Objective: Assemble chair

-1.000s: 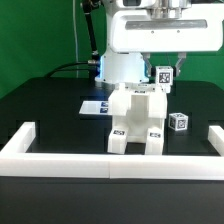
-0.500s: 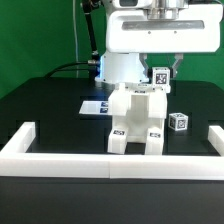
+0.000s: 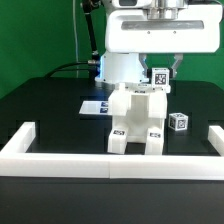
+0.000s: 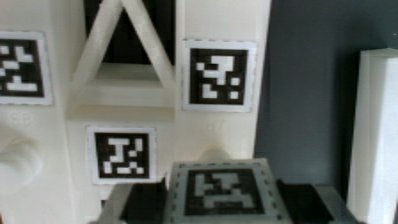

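The white blocky plastic chair (image 3: 135, 120) stands mostly built mid-worktop, the gripper (image 3: 163, 70) clamped on its white tagged square post (image 3: 161, 77), one small white tagged cube (image 3: 178, 121) unattached beside it.

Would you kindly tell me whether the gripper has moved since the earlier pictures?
Yes. The gripper, closed on a tagged chair part, has shifted slightly left above the assembled chair.
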Robot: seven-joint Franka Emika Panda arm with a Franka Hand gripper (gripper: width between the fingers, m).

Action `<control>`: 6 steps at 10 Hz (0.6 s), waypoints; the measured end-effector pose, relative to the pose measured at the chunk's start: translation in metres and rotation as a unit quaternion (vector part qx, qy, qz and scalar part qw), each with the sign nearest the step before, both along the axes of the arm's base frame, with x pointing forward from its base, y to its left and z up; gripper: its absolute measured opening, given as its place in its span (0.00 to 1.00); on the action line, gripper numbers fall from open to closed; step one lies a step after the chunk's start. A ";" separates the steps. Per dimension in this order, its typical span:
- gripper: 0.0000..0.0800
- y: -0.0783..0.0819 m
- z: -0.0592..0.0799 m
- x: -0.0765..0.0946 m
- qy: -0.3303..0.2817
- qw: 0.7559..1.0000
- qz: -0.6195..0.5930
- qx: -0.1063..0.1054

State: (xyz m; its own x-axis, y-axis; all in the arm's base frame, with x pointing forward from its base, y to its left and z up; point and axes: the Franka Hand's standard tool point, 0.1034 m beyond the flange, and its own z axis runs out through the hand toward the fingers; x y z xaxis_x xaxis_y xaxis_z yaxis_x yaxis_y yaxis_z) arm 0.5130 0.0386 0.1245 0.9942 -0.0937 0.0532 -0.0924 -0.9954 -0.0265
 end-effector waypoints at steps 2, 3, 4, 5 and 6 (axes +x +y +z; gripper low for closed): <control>0.36 0.000 0.000 -0.001 0.000 1.000 -0.007 0.001; 0.36 0.000 0.000 -0.003 0.001 1.000 -0.015 0.002; 0.36 0.000 0.000 -0.002 0.001 1.000 -0.015 0.002; 0.36 0.000 0.000 -0.002 0.001 1.000 -0.015 0.002; 0.36 0.000 0.000 -0.003 0.002 1.000 -0.016 0.002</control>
